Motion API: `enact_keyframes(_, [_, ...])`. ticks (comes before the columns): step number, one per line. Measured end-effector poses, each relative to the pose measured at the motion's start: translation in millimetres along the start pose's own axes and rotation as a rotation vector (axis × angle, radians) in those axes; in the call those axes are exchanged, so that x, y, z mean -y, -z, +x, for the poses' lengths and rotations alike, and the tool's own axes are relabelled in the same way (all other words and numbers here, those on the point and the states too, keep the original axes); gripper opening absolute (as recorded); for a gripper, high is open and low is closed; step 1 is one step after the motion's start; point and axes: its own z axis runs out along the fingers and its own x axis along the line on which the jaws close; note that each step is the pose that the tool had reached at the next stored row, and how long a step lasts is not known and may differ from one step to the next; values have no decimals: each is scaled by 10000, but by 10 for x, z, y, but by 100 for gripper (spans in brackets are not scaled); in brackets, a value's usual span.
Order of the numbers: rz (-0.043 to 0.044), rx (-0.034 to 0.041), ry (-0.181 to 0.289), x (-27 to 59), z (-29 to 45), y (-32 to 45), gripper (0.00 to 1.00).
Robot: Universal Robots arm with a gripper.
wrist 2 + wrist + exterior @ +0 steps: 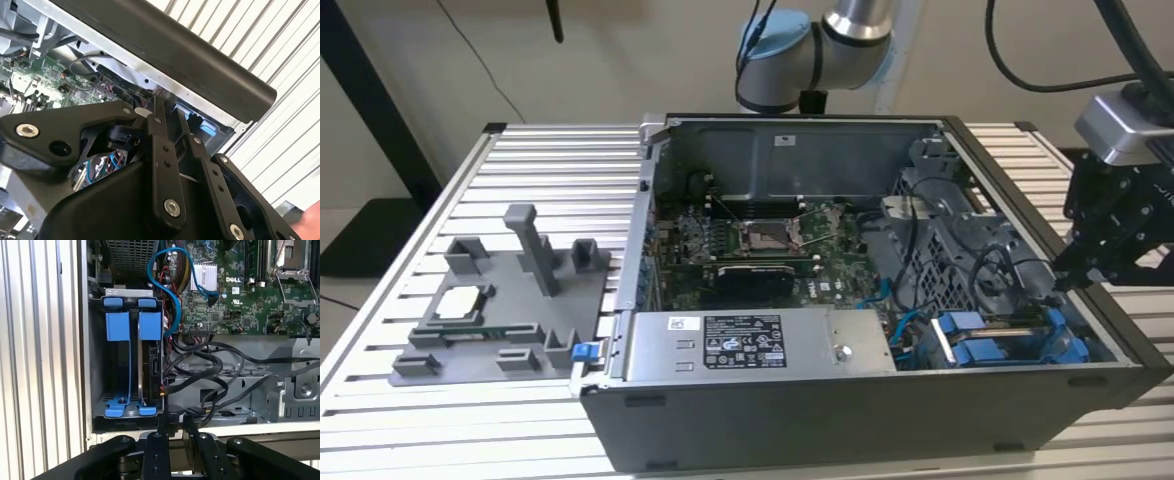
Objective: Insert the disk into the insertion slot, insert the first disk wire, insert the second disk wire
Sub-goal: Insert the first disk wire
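Disk (150,326) in insertion slot (120,292) | black cables (200,365) crowding beside | gripper (176,426) near

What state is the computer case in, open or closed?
Open: the computer case has no side panel on, baring the motherboard and drive cage.

A robotics lab bench, set up for computer assembly work.
An industrial robot arm (821,50) stood behind a slatted aluminium table (520,150), and on the table lay an open computer case (854,420) with its circuit board (761,240) bare. Beside the case a grey plastic fixture (494,290) held loose parts (460,302) in moulded seats. A silver and black gripper sat at the exterior view's right, thick black cables (1027,60) hung from above, and the wall (627,60) behind was plain and pale.
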Motion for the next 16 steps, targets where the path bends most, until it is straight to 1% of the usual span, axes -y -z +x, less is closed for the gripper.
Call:
enact_keyframes(2, [3,89,-43,20,2,-23,100])
enact_keyframes(5, [6,217,-130,25,4,-41,100])
enact_keyframes(7, [-23,271,-206,26,5,-46,100])
enact_keyframes(10, [-111,320,-349,26,6,-53,100])
enact_keyframes(11, [-132,329,-413,26,6,-56,0])
enact_keyframes(14, [-159,342,-628,24,7,-62,0])
enact_keyframes(15, [-157,361,-681,19,8,-63,0])
enact_keyframes(16, [-157,404,-705,14,13,-63,0])
